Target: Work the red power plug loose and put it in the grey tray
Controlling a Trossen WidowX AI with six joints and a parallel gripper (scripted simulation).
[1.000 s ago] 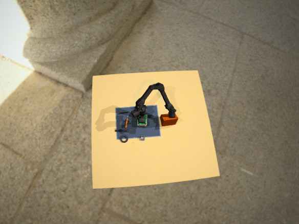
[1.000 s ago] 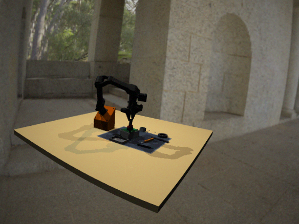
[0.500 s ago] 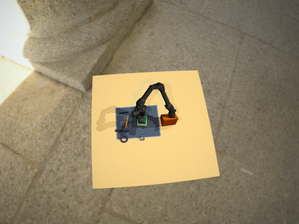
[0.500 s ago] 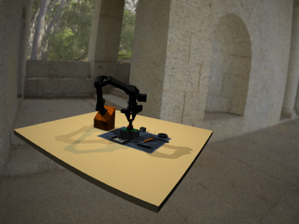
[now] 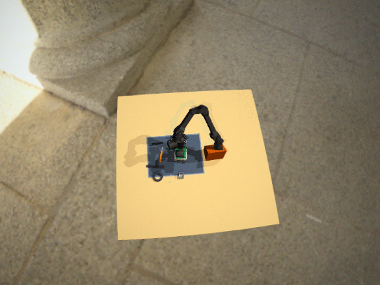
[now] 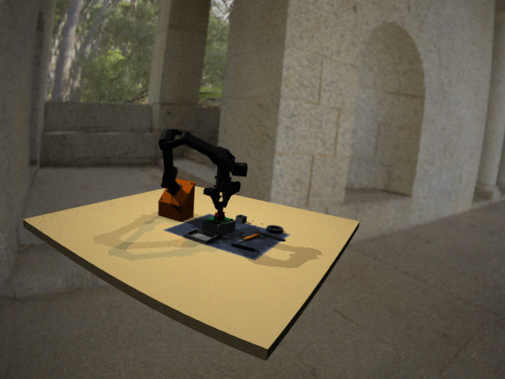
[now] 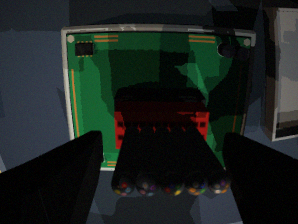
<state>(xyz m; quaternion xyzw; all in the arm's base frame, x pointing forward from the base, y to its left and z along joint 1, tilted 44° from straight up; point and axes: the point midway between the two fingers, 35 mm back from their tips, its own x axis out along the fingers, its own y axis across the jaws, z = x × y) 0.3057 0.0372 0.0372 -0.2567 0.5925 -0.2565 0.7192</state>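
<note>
The claw (image 5: 181, 147) (image 6: 220, 210) (image 7: 164, 143) is partway open right over the circuit board (image 5: 185, 156) (image 6: 228, 221) (image 7: 90, 100), fingers spread either side and nothing gripped. The red power plug (image 6: 220, 215) (image 7: 160, 109) is at the board, out of the tray; how deeply it's seated, I can't tell. A bundle of black leads (image 7: 167, 155) with coloured ends fills the space between the fingers in the wrist view, covering part of the plug.

Now the surroundings! The grey tray (image 6: 201, 236) (image 7: 286, 75) lies just beside the board, apart from it, on the blue mat (image 5: 192, 166) (image 6: 225, 242) (image 7: 30, 75). Across the mat there's an orange-handled tool (image 5: 161, 157) (image 6: 251, 236), a slim black tool (image 5: 156, 143) (image 6: 245, 247) and a dark bar (image 5: 155, 166) (image 6: 277, 237). Over at the mat's edge, a dark ring (image 5: 153, 176) (image 6: 274, 232) and a small grey box (image 5: 181, 176) (image 6: 241, 219). Beneath it all, the yellow counter (image 5: 195, 202) (image 6: 194, 268).
</note>
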